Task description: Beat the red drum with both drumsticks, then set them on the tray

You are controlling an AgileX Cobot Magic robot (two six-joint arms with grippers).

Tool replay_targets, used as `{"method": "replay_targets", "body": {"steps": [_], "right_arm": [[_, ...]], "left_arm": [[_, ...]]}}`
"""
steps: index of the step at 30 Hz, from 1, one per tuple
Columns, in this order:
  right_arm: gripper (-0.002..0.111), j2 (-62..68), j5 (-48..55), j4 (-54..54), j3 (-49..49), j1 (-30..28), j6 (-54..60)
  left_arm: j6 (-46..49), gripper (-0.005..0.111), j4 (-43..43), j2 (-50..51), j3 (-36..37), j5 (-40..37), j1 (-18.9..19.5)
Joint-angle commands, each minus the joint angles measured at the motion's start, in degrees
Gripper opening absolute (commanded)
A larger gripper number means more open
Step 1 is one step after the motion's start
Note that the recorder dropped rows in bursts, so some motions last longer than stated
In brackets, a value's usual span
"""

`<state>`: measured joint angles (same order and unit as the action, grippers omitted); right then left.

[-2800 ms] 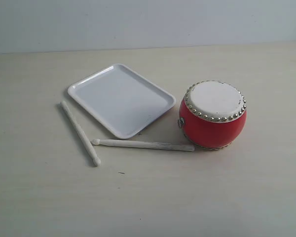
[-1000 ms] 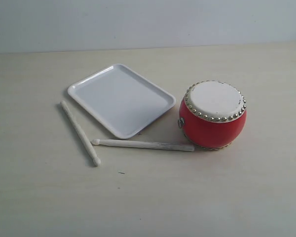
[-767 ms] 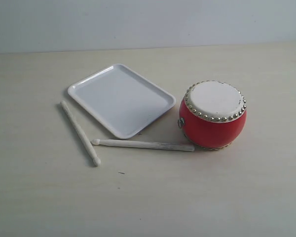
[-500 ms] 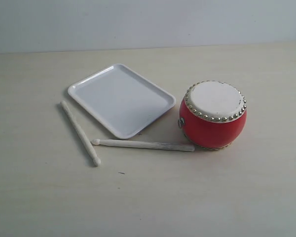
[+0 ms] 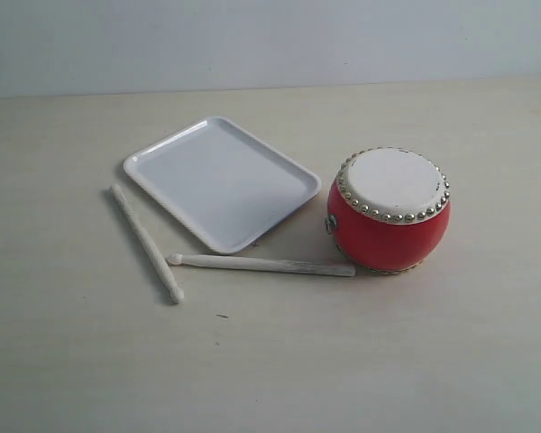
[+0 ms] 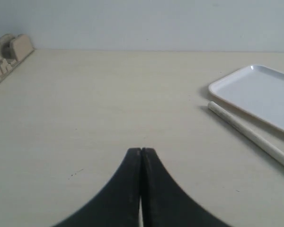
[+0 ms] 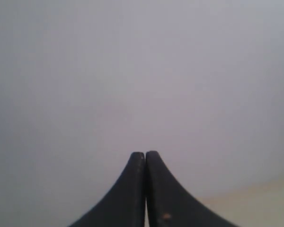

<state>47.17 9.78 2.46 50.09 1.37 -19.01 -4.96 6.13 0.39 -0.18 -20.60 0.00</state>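
**q:** exterior view. where are the task items sitting?

**a:** i am seeing the red drum (image 5: 389, 212) standing upright on the table (image 5: 343, 361), on the right of the view, with its white skin facing up. the tray (image 5: 221, 180) is lying flat to the drum's left and a little farther back, near it but apart. the first drumstick (image 5: 146, 242) is lying diagonally on the table just beside the tray's left edge, with its rounded tip pointing toward the front. the second drumstick (image 5: 261, 264) is lying in front of the tray. its rounded tip is sitting close to the first stick's tip, and its other end is reaching the foot of the drum.

**q:** left wrist view?

**a:** i am reading the left gripper (image 6: 141, 151) as fully closed, with its black fingers pressing together and holding nothing. it is hanging over bare table, well apart from the tray (image 6: 260, 92) and from the first drumstick (image 6: 246, 133) running along the tray's edge. a beige fixture (image 6: 7, 52) is sitting at the table's far corner.

**q:** right wrist view?

**a:** i am reading the right gripper (image 7: 145, 154) as fully closed too, and gripping nothing. it is facing a blurred grey wall (image 7: 142, 71), with only a strip of table showing.
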Motion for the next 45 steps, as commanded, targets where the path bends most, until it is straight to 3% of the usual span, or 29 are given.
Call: {"method": "replay_targets", "body": {"steps": [1,4,10,17,23,28,38,45], "right_arm": [[0.000,19.49,27.78,-5.74,19.88,2.02,13.60],[0.000,30.21,40.33,-13.16,32.24,5.87,21.25],[0.000,50.08,58.96,-9.29,47.73,20.23,21.19],[0.000,69.07,60.18,-8.96,59.47,35.20,23.93],[0.000,81.02,60.18,-7.22,69.12,43.97,25.31],[0.002,87.55,60.18,-5.91,75.31,47.02,25.54],[0.032,95.97,60.18,-6.44,82.81,47.56,24.72],[0.033,99.38,60.18,-6.44,85.80,47.56,23.64]], "left_arm": [[0.22,0.000,0.08,-0.39,0.18,0.21,0.06],[0.22,0.000,0.08,-0.39,0.18,0.21,0.06],[0.22,0.000,0.08,-0.39,0.18,0.21,0.06],[0.22,0.000,0.08,-0.39,0.18,0.21,0.06],[0.22,0.000,0.08,-0.39,0.18,0.21,0.06],[0.22,0.000,0.08,-0.39,0.18,0.21,0.06],[0.22,0.000,0.08,-0.39,0.18,0.21,0.06],[0.22,0.000,0.08,-0.39,0.18,0.21,0.06]]}}
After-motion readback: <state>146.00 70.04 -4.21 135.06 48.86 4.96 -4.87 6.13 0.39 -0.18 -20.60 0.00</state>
